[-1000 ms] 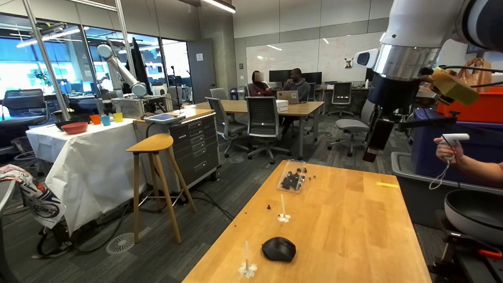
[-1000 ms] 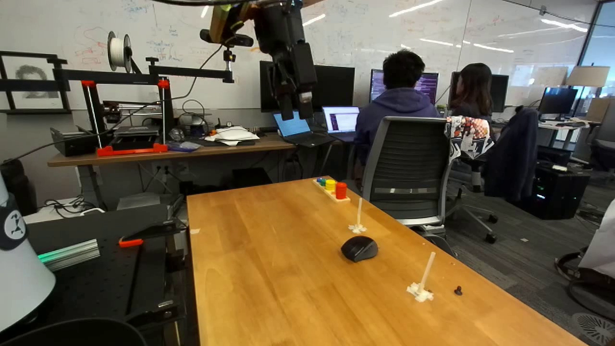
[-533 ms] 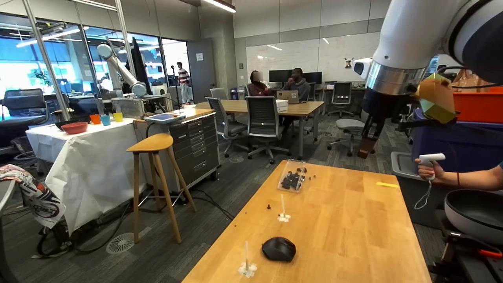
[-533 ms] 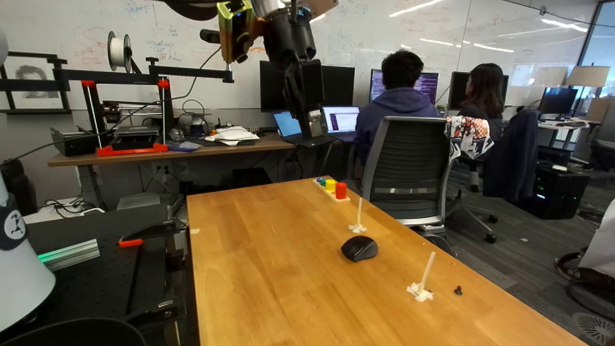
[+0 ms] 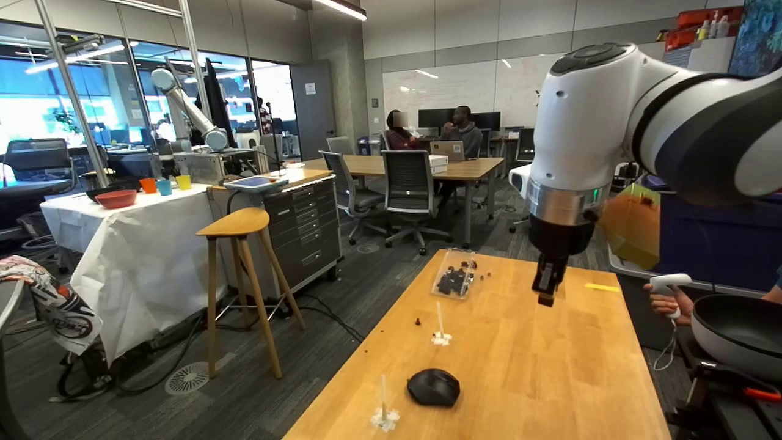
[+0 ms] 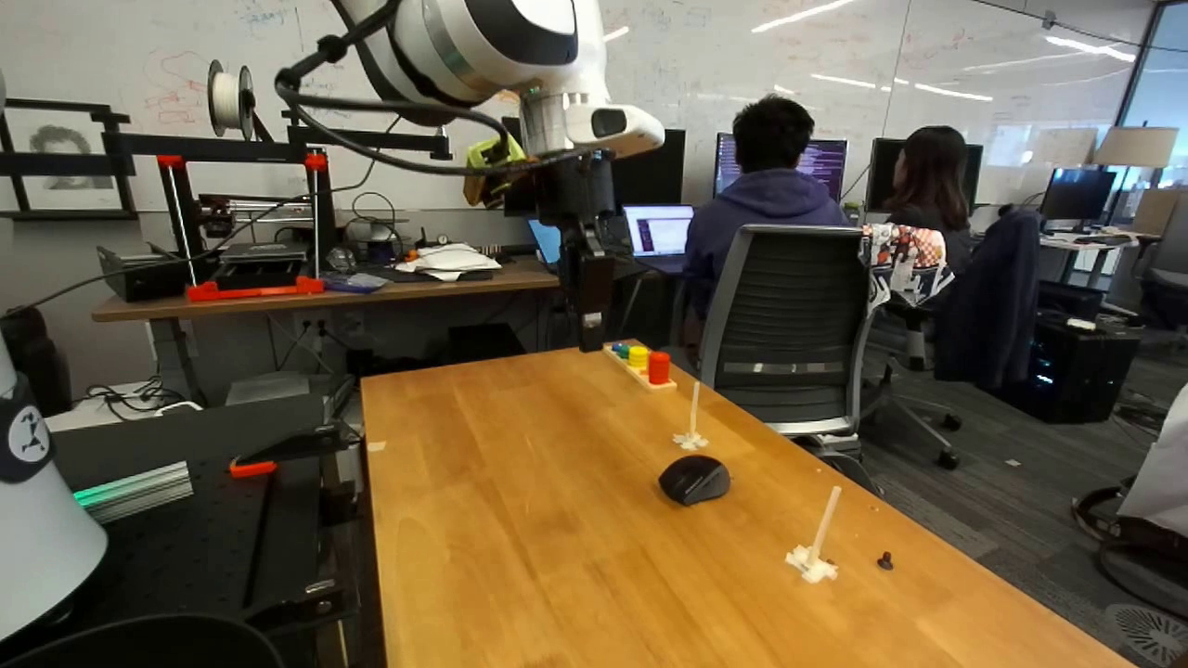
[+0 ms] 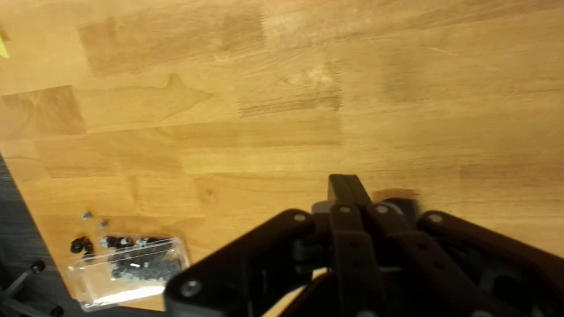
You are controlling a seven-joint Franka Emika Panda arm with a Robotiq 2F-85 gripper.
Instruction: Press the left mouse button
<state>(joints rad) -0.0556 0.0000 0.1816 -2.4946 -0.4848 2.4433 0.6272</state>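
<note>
A black computer mouse (image 5: 434, 387) rests on the wooden table in both exterior views. Its left mouse button cannot be told apart from the rest of the dark shell at this size. My gripper (image 5: 545, 299) hangs pointing down above the table, well apart from the mouse. In the wrist view the two fingertips of the gripper (image 7: 346, 178) are pressed together, with nothing between them. A dark blurred shape, probably the mouse (image 7: 404, 208), peeks out behind the right finger there, mostly hidden.
A transparent box (image 5: 454, 281) of dark bits lies near the table's end. Two thin upright pegs (image 6: 694, 413) stand taped down on either side of the mouse. A coloured stacking toy (image 6: 640, 364) sits at the table's edge. A hand holds a white controller (image 5: 671, 282).
The arm has swung in over the table and lowered, and the gripper has turned to point nearly straight down. Its fingers were apart a second ago and have closed. The mouse has not moved.
</note>
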